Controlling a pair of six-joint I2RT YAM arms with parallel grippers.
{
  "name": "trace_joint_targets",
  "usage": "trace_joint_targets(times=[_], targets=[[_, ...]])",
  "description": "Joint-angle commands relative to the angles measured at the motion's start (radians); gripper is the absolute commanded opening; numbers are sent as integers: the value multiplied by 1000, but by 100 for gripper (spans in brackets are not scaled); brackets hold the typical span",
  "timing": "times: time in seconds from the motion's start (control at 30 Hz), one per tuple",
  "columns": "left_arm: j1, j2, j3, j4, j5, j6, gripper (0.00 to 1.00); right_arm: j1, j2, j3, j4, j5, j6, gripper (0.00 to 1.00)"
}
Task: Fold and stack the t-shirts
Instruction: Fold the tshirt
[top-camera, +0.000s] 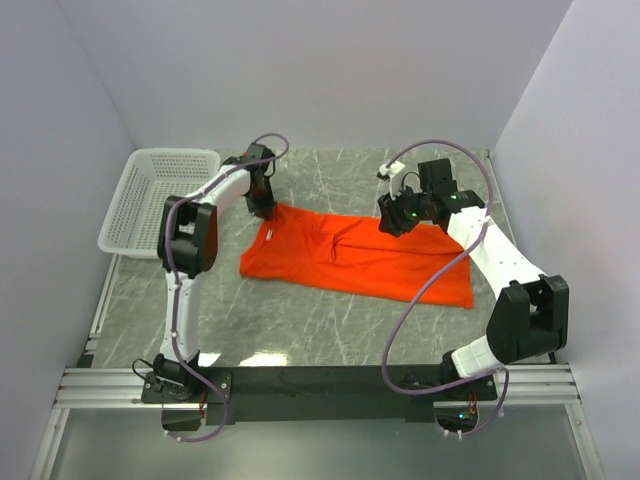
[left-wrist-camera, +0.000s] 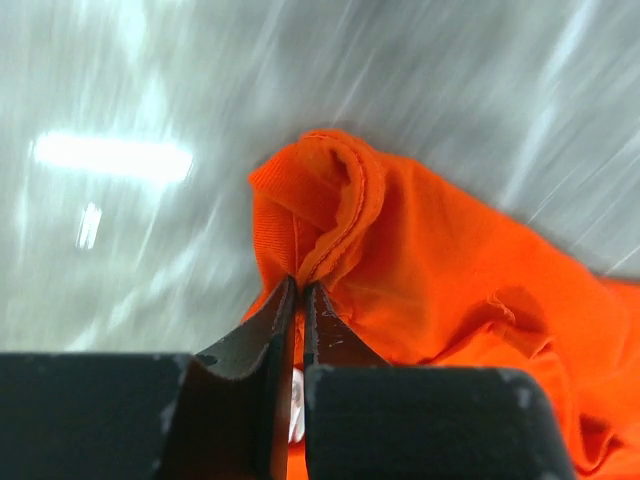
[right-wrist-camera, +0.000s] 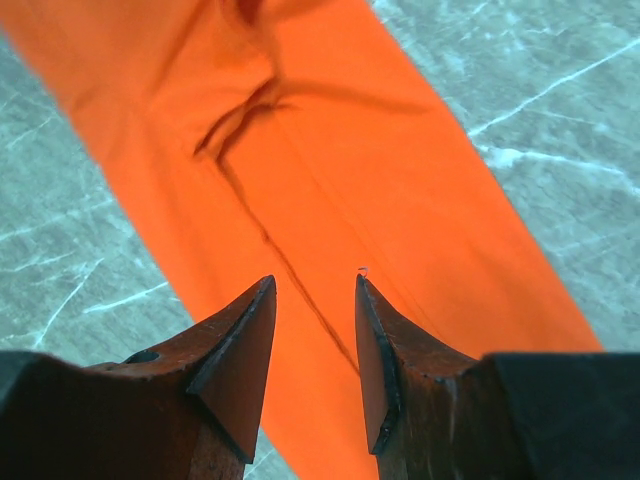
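Pinching the bunched far-left corner of the t-shirt (top-camera: 340, 255), the left gripper (left-wrist-camera: 300, 295) has its jaws almost together on cloth. The right gripper (right-wrist-camera: 315, 300) hangs partly spread, empty, above the far-right part. The t-shirt lies spread across the table (top-camera: 300, 335).

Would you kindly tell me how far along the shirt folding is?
Done: the shirt lies as a long band, seemingly folded once. In hand: the left pincer pinches a bunched edge; the right pincer hovers open above the cloth. Left: further folds and stacking.
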Motion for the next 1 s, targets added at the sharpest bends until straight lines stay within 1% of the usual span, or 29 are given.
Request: trace_joint_targets(times=[0.0,0.03,0.07,0.1,0.13,0.17,0.2,0.23,0.27,0.3,0.37,0.43,0.53,0.57,0.6,0.63,0.67,0.7,0.73,0.77,0.8,0.83,0.87,0.9,0.93,0.97], targets=[[8,143,209,-55,-49,27,9,-17,-49,-33,30,-7,-5,45],[9,180,332,-72,-43,21,10,-22,-49,-38,32,-1,-7,45],[15,248,396,-95,-35,4,11,-28,-54,-50,36,-1,-7,45],[20,282,459,-105,-22,-7,11,-33,-55,-55,39,-1,-10,45],[26,313,572,-109,14,-20,12,-36,-57,-61,39,-2,-11,45],[37,356,615,-93,31,-49,13,-42,-55,-67,36,-7,-22,45],[43,365,663,-74,50,-63,15,-40,-54,-70,33,-10,-31,45],[48,365,668,-50,70,-79,21,-40,-49,-73,29,-11,-39,45],[55,341,662,-15,99,-95,24,-43,-45,-79,25,-14,-54,45],[58,321,636,45,110,-99,31,-43,-43,-84,29,-16,-60,45],[63,249,613,96,114,-91,38,-42,-34,-93,39,-25,-85,45],[66,200,594,142,127,-74,44,-42,-17,-82,61,-16,-79,45],[68,73,556,168,147,-30,48,-43,93,14,91,13,-10,48],[68,38,532,181,150,-8,48,-42,188,116,58,15,22,49],[68,-2,457,194,149,5,49,-43,242,179,21,-6,27,50],[69,-97,409,226,137,18,51,-43,292,244,-16,-16,32,51],[68,-151,351,248,120,38,52,-42,386,364,-80,-16,53,51],[68,-208,226,266,85,48,57,-42,428,425,-117,-20,55,51],[68,-319,162,289,65,61,59,-42,464,477,-148,-31,55,52],[68,-375,99,317,43,79,62,-40,516,557,-193,-37,46,52],[68,-429,-12,326,28,82,68,-39,537,588,-220,-51,30,52],[69,-525,-66,331,28,84,70,-31,551,615,-246,-77,10,52],[71,-570,-120,336,28,73,72,-28,570,643,-273,-80,-14,52],[74,-611,-227,336,37,61,72,-25,572,642,-268,-73,-17,52],[78,-650,-280,336,82,43,72,-24,572,637,-255,-68,-21,52],[83,-723,-335,343,112,9,71,-24,572,625,-217,-35,-18,52]])
